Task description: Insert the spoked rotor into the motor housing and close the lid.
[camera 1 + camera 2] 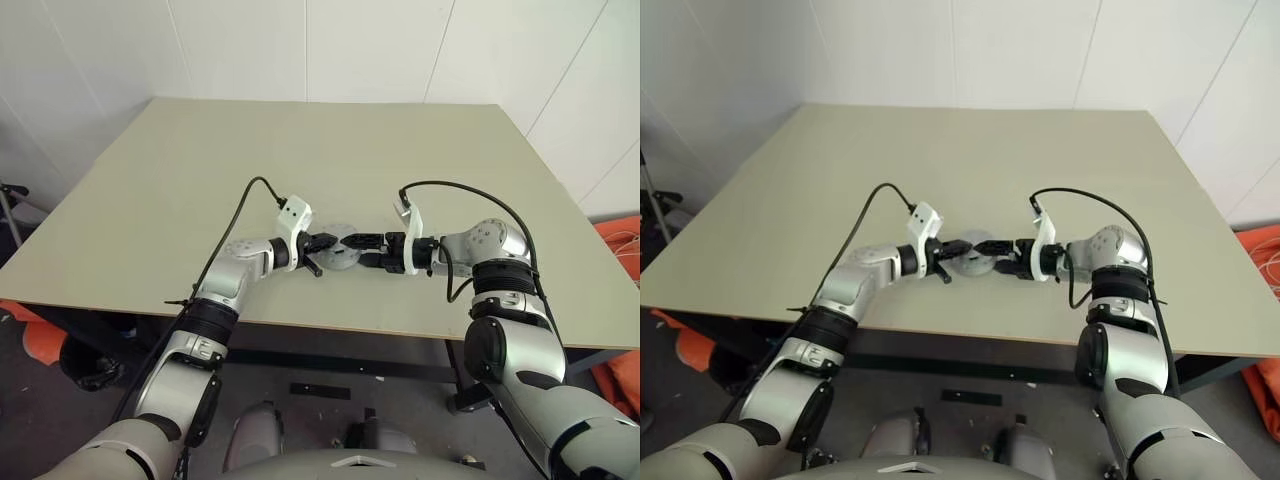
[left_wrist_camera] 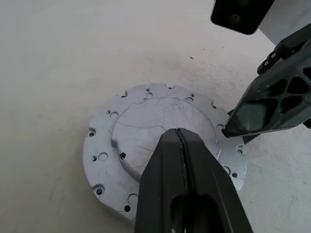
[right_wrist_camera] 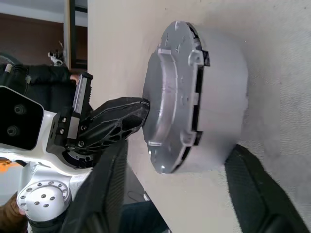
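The round grey metal lid point(image 2: 163, 145) is sitting on the grey-walled motor housing point(image 3: 221, 97) near the front edge of the beige tabletop point(image 1: 300, 150). The left gripper point(image 2: 181, 138), jaws clenched, is pressing on the lid. The right gripper point(image 3: 177, 160), jaws released, is straddling the housing.

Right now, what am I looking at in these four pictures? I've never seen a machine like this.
It's a two-armed robot at a pale table. Two pictures come from cameras in its head, looking down over its arms. The other two come from cameras on its wrists. On the table sits a round grey metal motor housing with its lid on top. The left tool is shut, its tip resting above the lid. The right tool has a finger on either side of the housing; whether it grips, I can't tell.
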{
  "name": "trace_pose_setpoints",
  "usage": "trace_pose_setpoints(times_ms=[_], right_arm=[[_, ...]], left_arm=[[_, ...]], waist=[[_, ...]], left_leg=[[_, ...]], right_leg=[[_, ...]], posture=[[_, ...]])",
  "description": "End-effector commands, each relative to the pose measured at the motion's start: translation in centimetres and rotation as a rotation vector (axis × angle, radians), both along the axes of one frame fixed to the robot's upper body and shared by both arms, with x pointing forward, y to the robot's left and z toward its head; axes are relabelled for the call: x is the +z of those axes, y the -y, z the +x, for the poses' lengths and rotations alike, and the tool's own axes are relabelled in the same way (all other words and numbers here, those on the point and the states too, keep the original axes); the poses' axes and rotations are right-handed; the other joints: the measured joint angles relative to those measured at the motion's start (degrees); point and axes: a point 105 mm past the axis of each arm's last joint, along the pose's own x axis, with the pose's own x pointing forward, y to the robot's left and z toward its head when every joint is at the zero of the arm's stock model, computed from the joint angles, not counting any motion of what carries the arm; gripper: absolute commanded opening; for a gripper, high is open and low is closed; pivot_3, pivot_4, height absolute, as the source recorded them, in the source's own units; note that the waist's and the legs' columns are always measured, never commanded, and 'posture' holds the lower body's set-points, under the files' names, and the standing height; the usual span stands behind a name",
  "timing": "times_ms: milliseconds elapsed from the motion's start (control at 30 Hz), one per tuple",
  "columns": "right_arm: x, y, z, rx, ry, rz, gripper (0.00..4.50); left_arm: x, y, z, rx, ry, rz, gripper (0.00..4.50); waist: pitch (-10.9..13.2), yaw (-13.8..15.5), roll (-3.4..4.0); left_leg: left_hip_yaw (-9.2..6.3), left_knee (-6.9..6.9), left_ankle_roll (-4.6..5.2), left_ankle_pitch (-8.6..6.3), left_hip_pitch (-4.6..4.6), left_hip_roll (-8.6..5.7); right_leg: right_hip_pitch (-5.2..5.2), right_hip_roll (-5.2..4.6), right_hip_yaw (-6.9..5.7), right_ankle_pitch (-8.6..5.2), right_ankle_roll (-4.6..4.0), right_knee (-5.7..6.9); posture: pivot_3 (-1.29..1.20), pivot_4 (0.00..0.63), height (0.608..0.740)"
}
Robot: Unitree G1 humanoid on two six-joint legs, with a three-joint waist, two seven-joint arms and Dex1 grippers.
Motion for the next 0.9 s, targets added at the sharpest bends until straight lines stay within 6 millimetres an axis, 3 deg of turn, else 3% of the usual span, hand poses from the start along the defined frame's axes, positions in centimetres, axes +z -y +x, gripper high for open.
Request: trace_pose_setpoints(times_ms=[33, 133, 167, 900], right_arm=[[3.5, -1.6, 0.4, 0.038, 0.111, 0.119, 2.29], [3.7, -1.6, 0.5, 0.031, 0.117, 0.124, 1.3], [3.7, -1.6, 0.5, 0.028, 0.118, 0.124, 1.2], [4.5, -1.6, 0.6, -0.031, 0.136, 0.167, 1.2]], left_arm=[[-0.6, 0.4, -0.4, -0.018, -0.024, 0.01, 0.0], [-0.6, 0.3, -0.4, -0.016, -0.023, 0.009, 0.0], [-0.6, 0.3, -0.4, -0.015, -0.023, 0.009, 0.0], [-0.6, 0.3, -0.4, -0.011, -0.024, 0.005, 0.0]], waist=[[0.0, 0.07, 0.0], [0.01, 0.15, 0.01], [0.01, 0.17, 0.01], [0.01, 0.27, 0.02]], left_leg=[[0.0, 0.0, 0.0, 0.0, -0.01, 0.0], [0.0, 0.0, 0.0, 0.0, -0.01, -0.01], [0.0, 0.0, 0.0, 0.0, -0.04, -0.01], [0.01, -0.04, -0.01, 0.01, -0.36, -0.02]], right_leg=[[0.0, 0.0, 0.0, 0.0, 0.0, 0.0], [0.0, -0.01, 0.0, 0.0, 0.0, 0.0], [-0.02, -0.01, 0.0, 0.0, 0.0, -0.01], [-0.38, -0.01, 0.0, 0.0, 0.0, 0.0]], posture=[[0.0, 0.0, 0.74], [0.0, 0.0, 0.74], [0.0, 0.0, 0.74], [0.0, 0.0, 0.74]])
